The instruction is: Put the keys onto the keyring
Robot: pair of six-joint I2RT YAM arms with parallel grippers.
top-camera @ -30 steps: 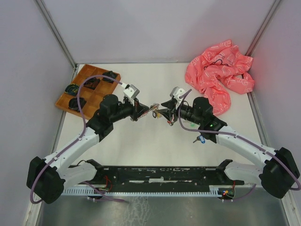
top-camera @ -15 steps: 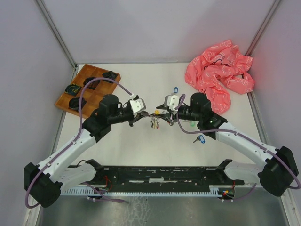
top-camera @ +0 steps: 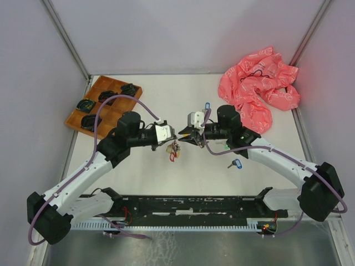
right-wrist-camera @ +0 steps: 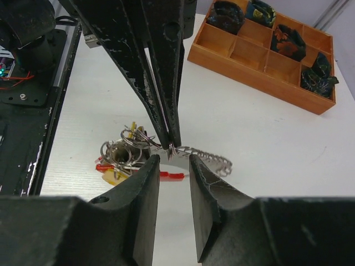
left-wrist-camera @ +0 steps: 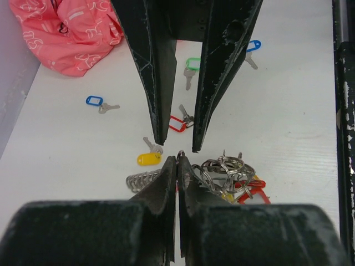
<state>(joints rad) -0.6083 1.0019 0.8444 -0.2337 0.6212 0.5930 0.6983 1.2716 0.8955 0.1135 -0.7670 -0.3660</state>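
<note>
Above the middle of the worktop [top-camera: 138, 177], both arms stretched inward from the near edge, forearms low and angled toward each other, tips nose to nose. The left gripper [left-wrist-camera: 177, 159] was pressed together, its scuffed black fingers pinching a thin wire loop of the keyring [left-wrist-camera: 226, 169]. The keyring's silvery rings, short chain and red and yellow pieces sat bunched just beside the tips. The right gripper [right-wrist-camera: 170, 159] stood parted, its tapered fingers straddling the left tips and the pinched loop without visibly clamping anything. Loose keys lay flat on the smooth white surface toward the right edge: a yellow-tagged key [left-wrist-camera: 146, 159], a red-tagged key [left-wrist-camera: 177, 123] and a blue-tagged key [left-wrist-camera: 95, 101]. Each was small and silver with an oblong plastic tag.
</note>
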